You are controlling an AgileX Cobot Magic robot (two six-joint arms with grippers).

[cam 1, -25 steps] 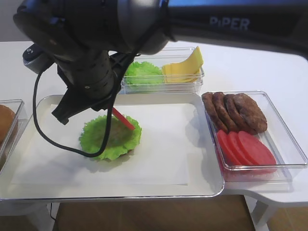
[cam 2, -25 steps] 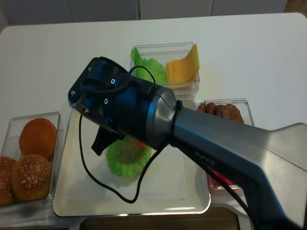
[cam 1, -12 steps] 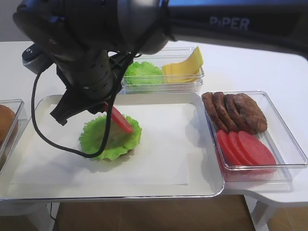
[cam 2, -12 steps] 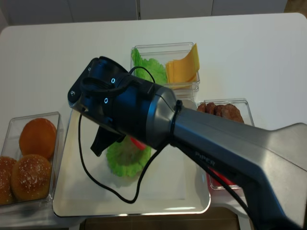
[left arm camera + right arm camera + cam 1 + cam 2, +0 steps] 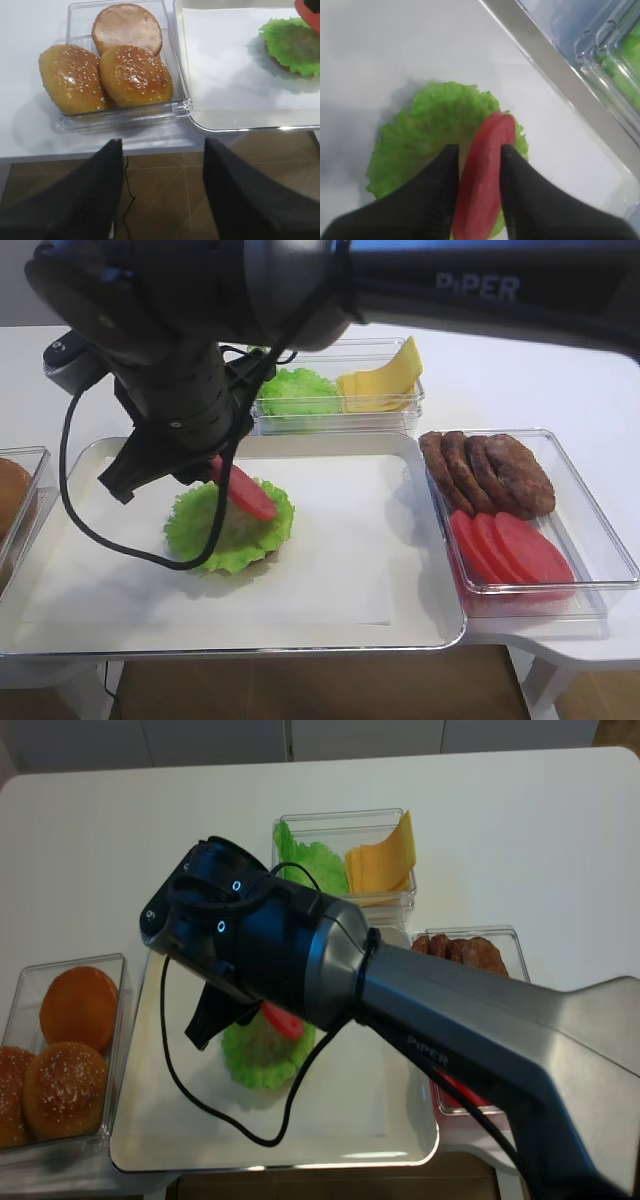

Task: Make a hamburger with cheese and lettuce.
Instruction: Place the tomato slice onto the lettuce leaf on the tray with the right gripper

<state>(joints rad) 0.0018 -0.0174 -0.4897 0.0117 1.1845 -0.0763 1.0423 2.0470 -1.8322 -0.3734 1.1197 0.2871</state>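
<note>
Partway: below the right pincer (image 5: 479, 150), frilly green lettuce (image 5: 420, 135) atop the low tan-bun hamburger (image 5: 225, 535); between its fingers, round red tomato slice (image 5: 490, 135), grip untellable; pale yellow square cheese slices (image 5: 385, 375) beyond, unplaced.

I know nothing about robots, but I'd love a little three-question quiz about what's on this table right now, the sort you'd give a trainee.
1. True or false: the red tomato slice sits between the right gripper fingers, above the lettuce on the tray.
2. Which container holds the cheese?
A. the one with the dark patties
B. the one with the buns
C. the one it shares with spare green leaves
3. Fill in: the left gripper hangs off the table's edge, in front of the box of ____.

Key: 1 true; 2 C; 3 buns.
</note>
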